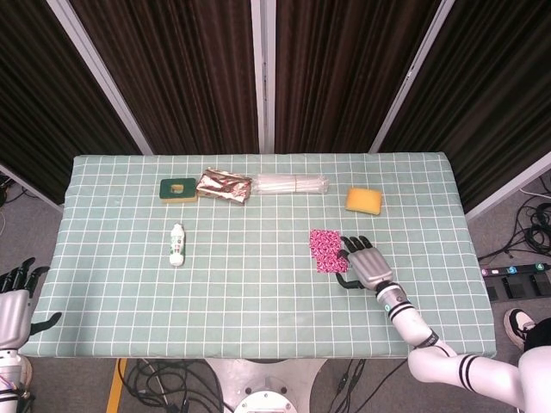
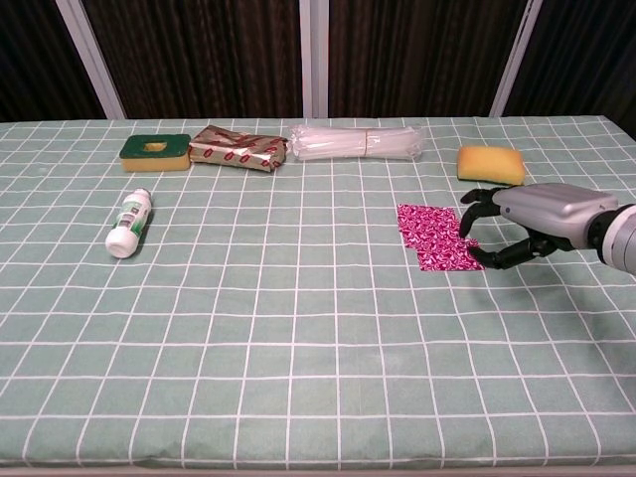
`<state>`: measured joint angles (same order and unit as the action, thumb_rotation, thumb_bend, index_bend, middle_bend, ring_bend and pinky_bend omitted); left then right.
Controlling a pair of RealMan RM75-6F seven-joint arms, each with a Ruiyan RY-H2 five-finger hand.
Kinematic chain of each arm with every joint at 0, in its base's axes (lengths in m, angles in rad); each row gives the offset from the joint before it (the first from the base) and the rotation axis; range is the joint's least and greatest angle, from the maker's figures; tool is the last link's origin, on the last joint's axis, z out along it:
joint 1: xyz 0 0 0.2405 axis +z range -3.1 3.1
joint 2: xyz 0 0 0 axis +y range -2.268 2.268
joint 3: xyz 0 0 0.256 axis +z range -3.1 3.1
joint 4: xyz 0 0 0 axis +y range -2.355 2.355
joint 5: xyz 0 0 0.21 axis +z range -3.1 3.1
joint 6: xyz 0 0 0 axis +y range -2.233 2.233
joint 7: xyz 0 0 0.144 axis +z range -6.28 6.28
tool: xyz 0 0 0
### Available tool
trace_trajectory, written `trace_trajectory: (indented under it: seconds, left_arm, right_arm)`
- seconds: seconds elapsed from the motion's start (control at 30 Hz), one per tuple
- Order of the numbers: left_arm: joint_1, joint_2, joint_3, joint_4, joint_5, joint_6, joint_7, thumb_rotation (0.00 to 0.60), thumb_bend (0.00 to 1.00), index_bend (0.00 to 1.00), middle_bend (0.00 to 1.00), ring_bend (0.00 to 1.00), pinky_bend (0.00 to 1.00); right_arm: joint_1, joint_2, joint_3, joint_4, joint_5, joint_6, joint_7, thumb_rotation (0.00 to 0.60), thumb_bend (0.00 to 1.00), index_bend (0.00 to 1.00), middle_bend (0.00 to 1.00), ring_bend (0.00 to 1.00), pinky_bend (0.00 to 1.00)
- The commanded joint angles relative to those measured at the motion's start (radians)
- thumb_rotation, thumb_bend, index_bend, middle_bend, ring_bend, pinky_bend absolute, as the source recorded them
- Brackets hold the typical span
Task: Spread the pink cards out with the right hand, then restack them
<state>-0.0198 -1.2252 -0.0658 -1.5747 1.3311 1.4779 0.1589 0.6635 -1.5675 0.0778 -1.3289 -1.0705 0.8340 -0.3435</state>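
The pink patterned cards [image 1: 325,249] [image 2: 434,237] lie fanned into a short overlapping strip on the green checked tablecloth, right of centre. My right hand [image 1: 366,265] [image 2: 522,219] rests palm down just to the right of them. Its fingers are apart and slightly curved, its fingertips [image 2: 469,214] lie at the cards' right edge, and it holds nothing. My left hand [image 1: 13,305] hangs off the table's near left corner, fingers apart and empty; only the head view shows it.
A yellow sponge [image 1: 364,200] [image 2: 491,163] sits just behind the right hand. Along the far side lie a clear plastic bundle [image 1: 291,184], a foil packet [image 1: 225,186] and a green sponge [image 1: 177,188]. A white bottle [image 1: 177,244] lies at the left.
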Motion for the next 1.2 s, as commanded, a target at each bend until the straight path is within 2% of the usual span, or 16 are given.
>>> trace_trajectory:
  seconds: [0.03, 0.37, 0.67, 0.93, 1.2]
  left_arm:
    - [0.002, 0.0, 0.0, -0.001, 0.003, 0.006, 0.0, 0.6, 0.09, 0.27, 0.2, 0.15, 0.17]
    - [0.007, 0.001, 0.001, -0.003, -0.004, 0.005, 0.003, 0.6, 0.09, 0.27, 0.2, 0.15, 0.17]
    - [0.006, 0.0, 0.001, 0.0, -0.006, 0.002, 0.003, 0.6, 0.09, 0.27, 0.19, 0.15, 0.17]
    - [0.006, -0.002, 0.002, 0.001, -0.004, 0.001, 0.005, 0.6, 0.09, 0.27, 0.19, 0.15, 0.17]
    - [0.002, -0.002, 0.001, 0.001, 0.0, -0.003, 0.006, 0.6, 0.09, 0.27, 0.2, 0.15, 0.17]
  right_arm:
    - [0.016, -0.01, 0.02, 0.017, 0.02, -0.014, -0.008, 0.228, 0.39, 0.27, 0.02, 0.0, 0.0]
    - [0.09, -0.134, 0.069, 0.2, 0.053, -0.092, 0.017, 0.221, 0.39, 0.27, 0.02, 0.0, 0.0]
    - [0.123, -0.195, 0.078, 0.295, 0.049, -0.134, 0.039, 0.223, 0.4, 0.27, 0.02, 0.0, 0.0]
    - [0.108, -0.181, 0.058, 0.278, 0.027, -0.127, 0.046, 0.224, 0.39, 0.27, 0.02, 0.0, 0.0]
    - [0.069, -0.133, 0.021, 0.186, 0.011, -0.091, 0.028, 0.221, 0.39, 0.27, 0.02, 0.0, 0.0]
